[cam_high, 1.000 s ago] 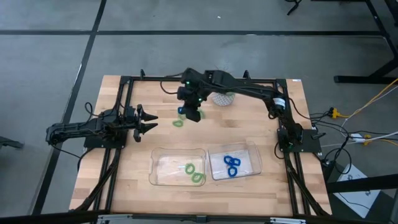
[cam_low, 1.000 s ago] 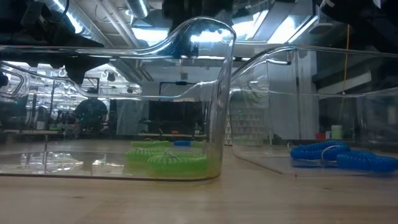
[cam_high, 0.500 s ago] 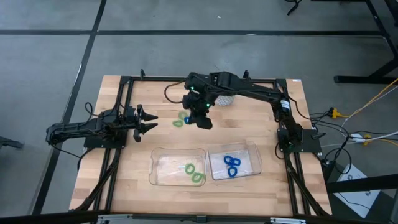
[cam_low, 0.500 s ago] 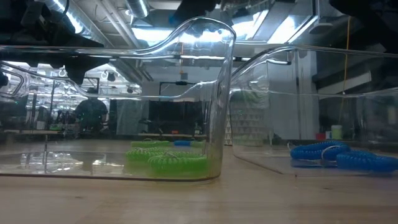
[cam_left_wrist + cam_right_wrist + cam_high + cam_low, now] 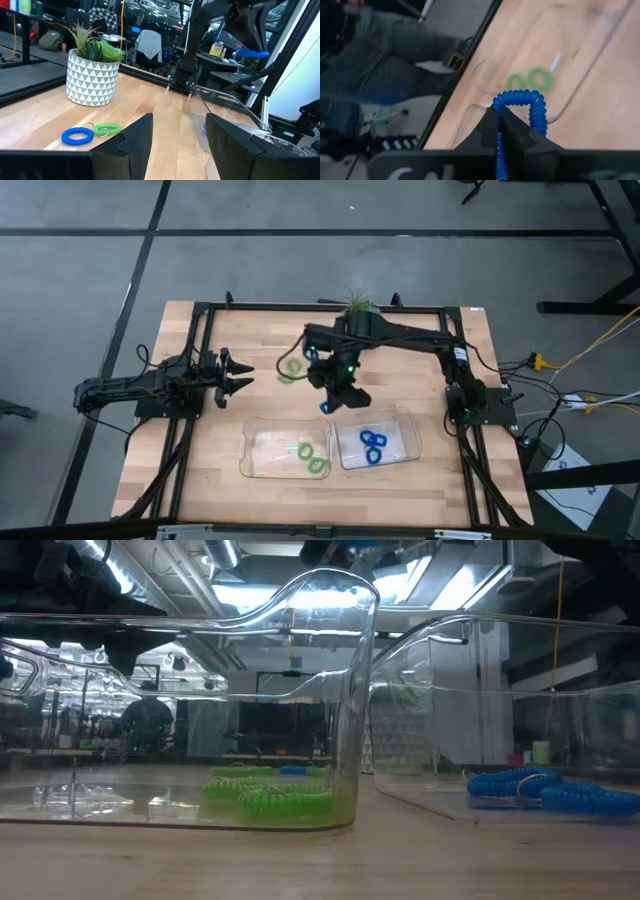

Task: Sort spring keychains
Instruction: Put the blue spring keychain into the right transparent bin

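My right gripper (image 5: 333,400) hovers above the table just beyond the far rims of two clear trays, shut on a bright blue spring keychain (image 5: 325,408). The left tray (image 5: 262,442) holds two light green keychains (image 5: 311,458), which also show in the low view (image 5: 266,795). Several blue keychains (image 5: 373,444) lie in the right tray (image 5: 405,430). One green keychain (image 5: 106,130) and one blue keychain (image 5: 77,136) lie flat on the wood by the plant pot. My left gripper (image 5: 244,377) waits open at the table's left. My right gripper pinches the blue keychain's coiled loop (image 5: 506,101) between its two shut fingers (image 5: 487,126), coming from above and pointing down. The loop arcs out past the fingertips. The keychain is lifted clear of the table.
A potted plant in a white patterned pot (image 5: 93,75) stands near the table's far edge, mostly under the right arm in the high view. A black frame (image 5: 200,320) rims the table. Bare wood lies between my left gripper and the trays.
My right gripper has moved from beside the plant toward the table's near edge and slightly right, carrying the blue keychain clear of the wood toward the trays. One green and one blue keychain stay where they lay.
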### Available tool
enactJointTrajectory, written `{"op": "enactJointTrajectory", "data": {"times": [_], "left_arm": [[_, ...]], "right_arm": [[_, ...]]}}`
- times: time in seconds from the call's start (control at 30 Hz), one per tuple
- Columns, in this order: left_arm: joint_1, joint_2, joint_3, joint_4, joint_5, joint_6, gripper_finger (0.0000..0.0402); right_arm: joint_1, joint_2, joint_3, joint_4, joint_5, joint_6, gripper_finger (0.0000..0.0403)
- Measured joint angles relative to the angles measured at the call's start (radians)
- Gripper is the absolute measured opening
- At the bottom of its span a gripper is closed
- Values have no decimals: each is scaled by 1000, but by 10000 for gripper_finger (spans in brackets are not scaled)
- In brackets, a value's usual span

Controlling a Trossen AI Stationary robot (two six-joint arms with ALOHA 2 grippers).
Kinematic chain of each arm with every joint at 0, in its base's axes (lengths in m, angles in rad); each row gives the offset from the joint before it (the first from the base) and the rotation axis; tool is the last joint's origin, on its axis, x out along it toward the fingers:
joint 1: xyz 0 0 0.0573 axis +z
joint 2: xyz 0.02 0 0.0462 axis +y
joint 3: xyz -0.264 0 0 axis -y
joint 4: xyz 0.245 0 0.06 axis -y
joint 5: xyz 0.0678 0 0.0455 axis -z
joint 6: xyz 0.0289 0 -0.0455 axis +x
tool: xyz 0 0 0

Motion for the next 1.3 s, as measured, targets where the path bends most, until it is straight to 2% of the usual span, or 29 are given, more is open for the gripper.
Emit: {"op": "enactJointTrajectory", "data": {"times": [0.17,0.37,0.57,0.7,0.83,1.03,1.3], "left_arm": [[0,0,0,0,0,0,178],[0,0,0,0,0,0,178],[0,0,0,0,0,0,178],[0,0,0,0,0,0,178],[0,0,0,1,0,0,178],[0,0,0,0,0,0,178],[0,0,0,0,0,0,178]], "right_arm": [[34,0,0,-85,-5,-37,7],[71,-11,-3,-82,-4,-59,7],[95,-97,-56,-82,11,-73,7],[100,-191,-173,-82,38,-54,7],[105,-303,-346,-65,75,-36,7],[105,-481,-625,145,61,75,7],[70,-670,-904,331,56,203,8]]}}
